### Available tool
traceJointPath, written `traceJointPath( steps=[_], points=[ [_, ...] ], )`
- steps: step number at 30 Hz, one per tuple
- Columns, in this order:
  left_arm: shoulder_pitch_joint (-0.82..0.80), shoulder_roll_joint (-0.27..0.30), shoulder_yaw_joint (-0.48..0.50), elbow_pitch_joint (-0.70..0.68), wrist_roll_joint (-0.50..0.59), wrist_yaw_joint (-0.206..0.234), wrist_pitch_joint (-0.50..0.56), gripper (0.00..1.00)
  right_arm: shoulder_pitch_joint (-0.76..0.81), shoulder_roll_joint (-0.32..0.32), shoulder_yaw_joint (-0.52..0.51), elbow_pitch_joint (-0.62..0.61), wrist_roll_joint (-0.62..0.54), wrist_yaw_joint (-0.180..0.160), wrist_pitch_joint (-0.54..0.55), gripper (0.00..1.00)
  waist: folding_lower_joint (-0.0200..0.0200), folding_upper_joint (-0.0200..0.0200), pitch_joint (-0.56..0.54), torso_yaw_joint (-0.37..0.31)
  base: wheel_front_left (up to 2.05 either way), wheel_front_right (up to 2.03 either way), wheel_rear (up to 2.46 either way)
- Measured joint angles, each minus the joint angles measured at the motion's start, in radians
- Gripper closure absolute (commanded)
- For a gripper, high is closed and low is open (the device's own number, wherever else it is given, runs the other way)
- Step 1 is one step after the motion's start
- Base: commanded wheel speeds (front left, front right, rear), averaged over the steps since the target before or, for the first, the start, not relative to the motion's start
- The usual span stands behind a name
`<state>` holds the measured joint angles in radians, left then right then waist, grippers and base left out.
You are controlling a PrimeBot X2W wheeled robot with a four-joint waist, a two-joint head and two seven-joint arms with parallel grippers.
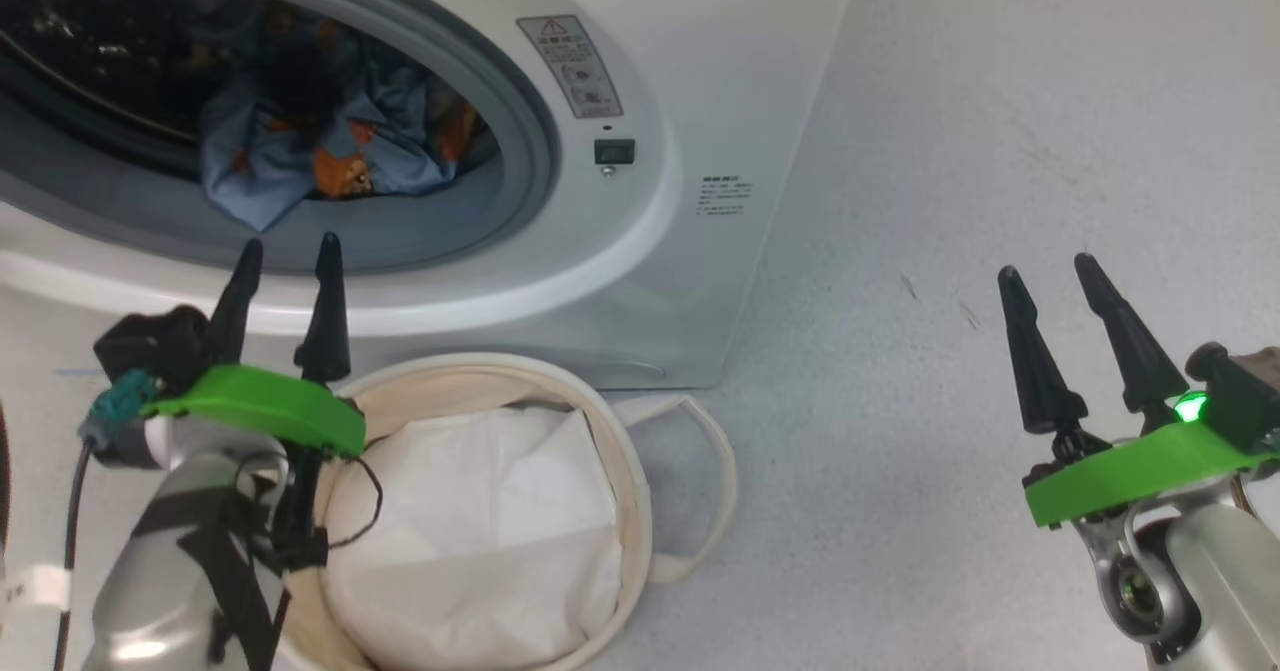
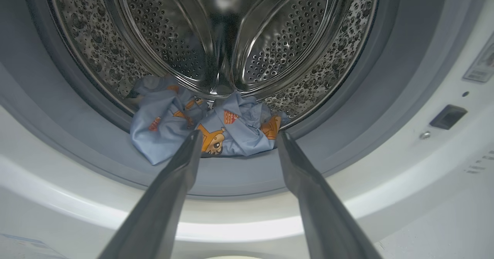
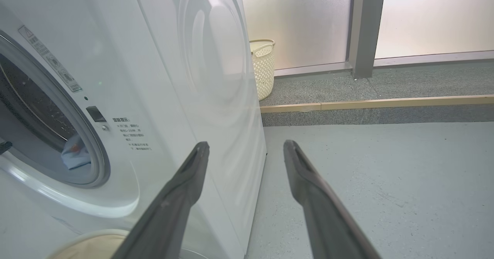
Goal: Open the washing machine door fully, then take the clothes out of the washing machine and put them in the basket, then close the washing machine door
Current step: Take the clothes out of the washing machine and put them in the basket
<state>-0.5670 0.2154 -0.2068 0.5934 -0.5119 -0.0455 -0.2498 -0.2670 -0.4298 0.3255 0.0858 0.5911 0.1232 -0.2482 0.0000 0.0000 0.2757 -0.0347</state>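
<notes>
Clothes (image 2: 170,129): crumpled heap at 6 o'clock in the drum (image 2: 278,39) of the washer (image 1: 690,101), long axis 9-to-3, one corner drooping onto the grey seal (image 2: 231,178). Basket (image 1: 640,511) stands before the washer, white sheet (image 1: 480,511) inside. My left claw (image 1: 289,244), spread, points at the heap without touching it. My right claw (image 1: 1047,266), spread, hangs over the floor (image 1: 900,401) at 3 o'clock.

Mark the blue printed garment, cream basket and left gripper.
Light blue printed garment (image 2: 243,139), left wrist view, crumpled middle.
Round cream canvas basket (image 1: 500,371), head view, far rim.
Left gripper (image 1: 289,244), head view, between fingertips.
</notes>
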Motion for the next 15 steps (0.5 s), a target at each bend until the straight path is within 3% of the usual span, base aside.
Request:
traceJointPath(
  steps=[15],
  points=[
    [-0.228,-0.016,0.066,0.263,0.015,-0.062,0.0,0.0,-0.037,-0.014,-0.032,-0.028,-0.001,0.0,-0.001,0.0,0.0,0.0,0.125,-0.07,0.0,0.0,0.0]
  ],
)
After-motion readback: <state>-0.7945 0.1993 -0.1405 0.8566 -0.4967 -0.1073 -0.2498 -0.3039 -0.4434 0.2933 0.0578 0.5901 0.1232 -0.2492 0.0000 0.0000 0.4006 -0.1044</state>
